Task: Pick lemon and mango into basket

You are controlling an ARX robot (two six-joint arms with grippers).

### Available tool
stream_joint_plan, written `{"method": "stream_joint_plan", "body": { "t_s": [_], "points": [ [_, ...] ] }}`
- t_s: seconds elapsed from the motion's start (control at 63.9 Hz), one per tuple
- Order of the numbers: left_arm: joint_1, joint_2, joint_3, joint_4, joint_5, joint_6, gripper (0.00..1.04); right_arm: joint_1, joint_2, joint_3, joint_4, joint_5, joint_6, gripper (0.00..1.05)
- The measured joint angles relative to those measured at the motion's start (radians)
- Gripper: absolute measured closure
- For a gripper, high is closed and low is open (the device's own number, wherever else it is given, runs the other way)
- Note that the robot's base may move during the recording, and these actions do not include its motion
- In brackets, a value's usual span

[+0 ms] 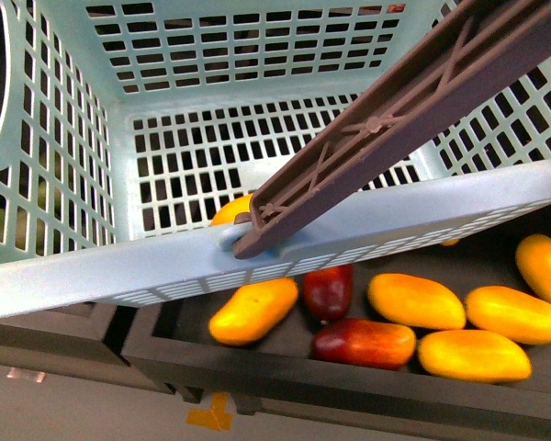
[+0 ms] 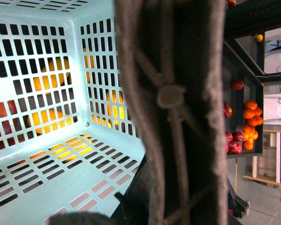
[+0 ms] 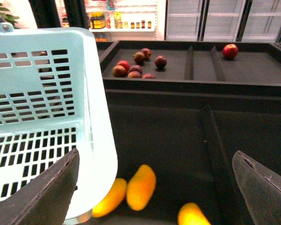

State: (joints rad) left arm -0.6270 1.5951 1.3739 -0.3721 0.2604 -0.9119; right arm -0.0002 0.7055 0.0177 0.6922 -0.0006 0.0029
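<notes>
Teal slotted walls of the basket (image 1: 92,276) fill most of the front view. It hangs tilted over the dark bin (image 1: 349,393) with its near rim low, which I take as a way to keep its mouth close to the fruit so that a pick needs only a short carry. Its brown handle (image 1: 413,110) crosses the left wrist view right against the lens, so the left arm is probably carrying the basket by it. The left pincer itself does not show clearly, and I cannot tell whether it is clamped. The right pincer (image 3: 155,157) hangs over the bin beside the basket, jaws wide apart and nothing between them, placed for a descent. A mango (image 3: 140,186) lies on the bin floor below it, just beside a second one, with more mangoes and two red fruits (image 1: 363,343) nearby. A rounded yellow-orange fruit, likely the lemon (image 1: 231,209), peeps over the near rim and seems to lie inside the basket already, which would leave the mango as the job in hand.
</notes>
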Motion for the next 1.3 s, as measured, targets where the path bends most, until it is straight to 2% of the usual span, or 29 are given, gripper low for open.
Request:
{"method": "stream_joint_plan", "body": {
  "t_s": [0.83,0.861,0.877,0.924,0.94,0.987,1.049,1.096,1.143,1.221,1.3],
  "points": [
    [0.011,-0.001,0.000,0.000,-0.023,0.013,1.00,0.000,0.001,0.000,0.000,-0.002,0.000,0.09],
    [0.009,-0.001,-0.001,0.000,-0.017,0.012,1.00,0.010,0.010,0.011,-0.039,0.042,0.030,0.09],
    [0.009,-0.001,-0.001,0.000,-0.014,0.009,1.00,0.023,0.019,0.043,-0.136,0.121,0.062,0.09],
    [0.008,-0.001,-0.001,0.000,-0.006,0.005,1.00,0.025,0.066,0.132,-0.360,0.267,0.172,0.09],
    [0.008,-0.001,-0.001,0.000,-0.006,0.003,1.00,0.009,0.096,0.179,-0.468,0.335,0.243,0.09],
    [0.005,-0.002,-0.001,0.000,-0.004,0.001,1.00,-0.038,0.163,0.259,-0.633,0.391,0.348,0.09],
    [0.000,-0.004,-0.001,0.000,0.001,0.004,1.00,-0.126,0.244,0.318,-0.726,0.365,0.430,0.09],
    [0.000,-0.004,-0.002,0.001,0.003,0.004,1.00,-0.217,0.335,0.356,-0.693,0.310,0.456,0.09],
    [0.000,-0.004,-0.002,0.001,0.006,-0.003,1.00,-0.341,0.478,0.420,-0.590,0.233,0.463,0.09],
    [-0.002,-0.004,-0.002,0.001,0.002,-0.002,1.00,-0.429,0.634,0.491,-0.503,0.172,0.453,0.09],
    [0.000,-0.004,-0.002,0.001,-0.004,-0.002,1.00,-0.468,0.787,0.546,-0.441,0.133,0.427,0.09]
  ]
}}
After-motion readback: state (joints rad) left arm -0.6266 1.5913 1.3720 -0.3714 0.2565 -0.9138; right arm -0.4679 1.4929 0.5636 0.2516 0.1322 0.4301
